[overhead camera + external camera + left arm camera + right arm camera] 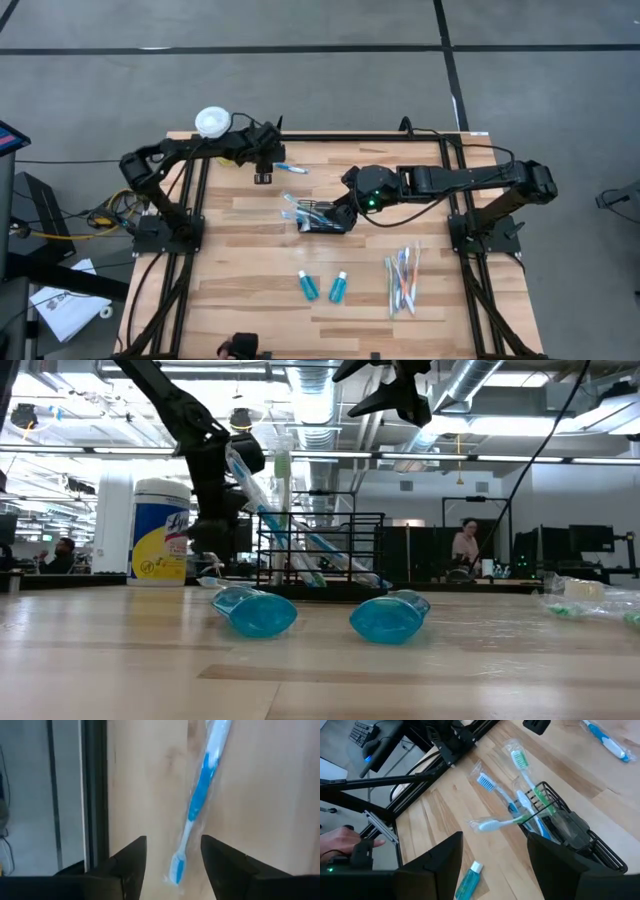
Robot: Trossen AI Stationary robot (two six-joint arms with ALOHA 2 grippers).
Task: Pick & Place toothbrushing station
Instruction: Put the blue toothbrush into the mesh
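The black wire basket (322, 216) stands mid-table with several wrapped toothbrushes (512, 795) leaning out over its rim. A blue-and-white wrapped toothbrush (292, 168) lies flat on the wood at the far left. My left gripper (263, 172) is open just over it, its fingers on either side of the brush's one end (176, 867) without touching. My right gripper (495, 865) hangs open above the basket (570, 832), nothing between its fingers. Two teal tubes (307, 287) (337, 287) lie toward the near edge.
A white-lidded canister with a yellow label (211, 122) stands at the far left corner, beside my left arm. Several more toothbrushes (402, 280) lie in a bundle at the near right. Black frame rails (95, 790) run along the table's edges.
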